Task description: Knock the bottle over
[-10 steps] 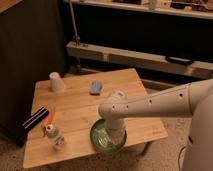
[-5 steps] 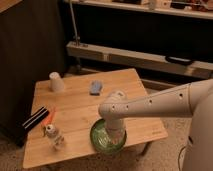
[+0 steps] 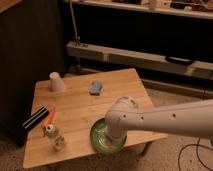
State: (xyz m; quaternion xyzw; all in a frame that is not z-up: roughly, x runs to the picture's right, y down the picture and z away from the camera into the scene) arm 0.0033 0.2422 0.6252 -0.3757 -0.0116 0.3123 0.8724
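Note:
The bottle (image 3: 54,137) is small and clear with a pale cap, near the front left edge of the wooden table (image 3: 80,107). I cannot tell whether it stands or lies. My white arm (image 3: 165,120) reaches in from the right and bends down over the green plate (image 3: 99,138). The gripper (image 3: 113,136) hangs at the arm's end over that plate, well to the right of the bottle and apart from it.
An upside-down white paper cup (image 3: 56,81) stands at the back left. A blue object (image 3: 95,87) lies at the back middle. An orange-handled tool (image 3: 50,116) and a black block (image 3: 34,119) lie just behind the bottle. Shelving (image 3: 135,55) runs behind the table.

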